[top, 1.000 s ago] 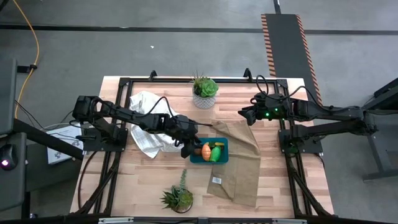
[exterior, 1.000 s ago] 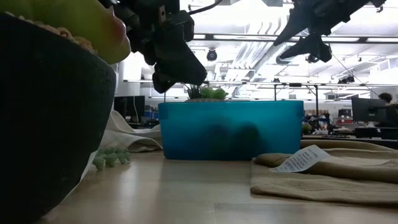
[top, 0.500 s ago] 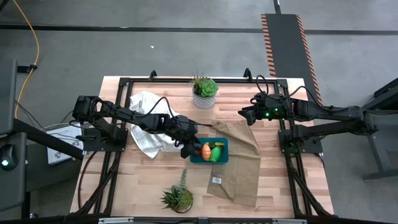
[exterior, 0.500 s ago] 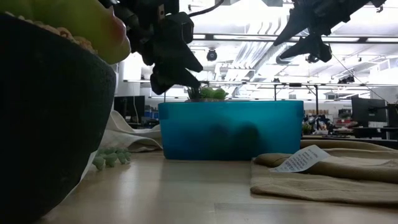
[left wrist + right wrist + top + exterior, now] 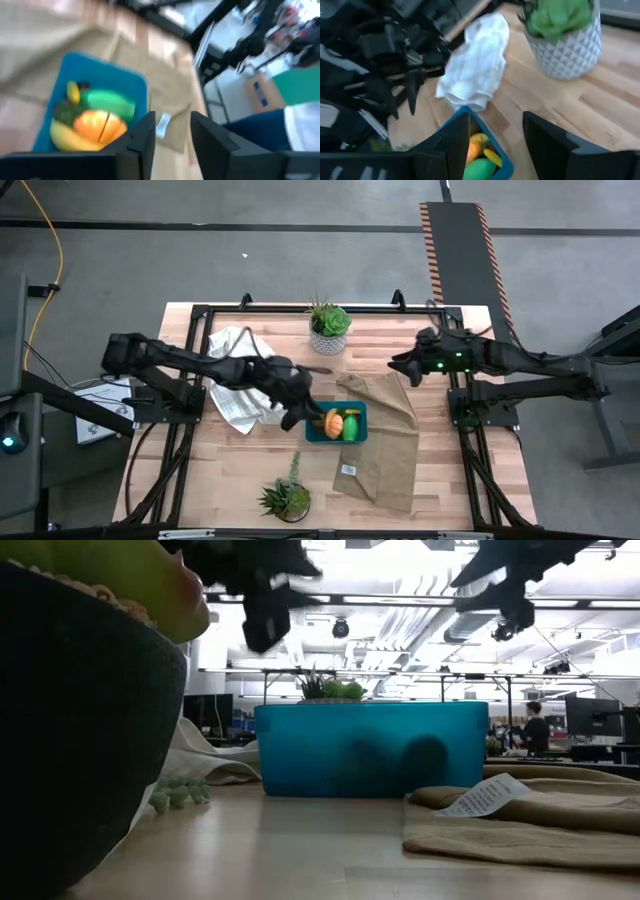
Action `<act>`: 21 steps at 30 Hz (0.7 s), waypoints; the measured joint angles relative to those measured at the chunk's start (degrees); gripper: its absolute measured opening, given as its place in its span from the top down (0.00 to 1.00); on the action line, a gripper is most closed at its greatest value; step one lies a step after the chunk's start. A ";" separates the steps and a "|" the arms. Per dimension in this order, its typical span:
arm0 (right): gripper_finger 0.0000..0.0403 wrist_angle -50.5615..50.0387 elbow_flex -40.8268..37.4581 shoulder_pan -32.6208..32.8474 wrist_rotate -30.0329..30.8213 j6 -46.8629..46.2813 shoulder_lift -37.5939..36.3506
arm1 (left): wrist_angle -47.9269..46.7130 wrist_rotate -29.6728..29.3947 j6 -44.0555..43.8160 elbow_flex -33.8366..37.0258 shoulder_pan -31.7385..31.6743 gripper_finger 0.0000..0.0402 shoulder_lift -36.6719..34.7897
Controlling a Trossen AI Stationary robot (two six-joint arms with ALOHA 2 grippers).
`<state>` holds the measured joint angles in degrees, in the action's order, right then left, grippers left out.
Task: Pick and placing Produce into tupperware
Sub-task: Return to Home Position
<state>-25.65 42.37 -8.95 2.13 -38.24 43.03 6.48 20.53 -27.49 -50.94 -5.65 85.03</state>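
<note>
The teal tupperware sits mid-table, just left of the tan cloth, holding the produce. The pieces look light, hard and slick, best pinched across their middles. The left gripper hovers just left of it, parted and empty. The right gripper waits just right of the table's middle, likewise parted and empty.

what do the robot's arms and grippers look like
The left arm and right arm are slim, black and jointed, with black cables along them. A green light glows near the right wrist. The left gripper and right gripper have two flat dark fingers.
</note>
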 joint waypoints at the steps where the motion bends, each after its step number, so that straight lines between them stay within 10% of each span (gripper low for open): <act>1: 0.57 0.04 0.00 0.00 -0.02 0.52 -1.37 | -0.02 -0.04 0.00 0.00 -0.31 0.74 -1.69; 8: 0.61 0.21 0.00 0.00 -2.20 1.20 -12.14 | -0.59 -0.55 0.66 -0.02 -4.09 0.89 -13.03; 21: 0.98 1.52 0.00 0.00 -6.36 2.46 -25.85 | 0.14 -2.15 2.16 -0.02 -7.47 0.99 -27.13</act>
<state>-24.13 42.37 -8.95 -4.22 -35.78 17.18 6.62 18.38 -25.32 -50.96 -13.13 57.90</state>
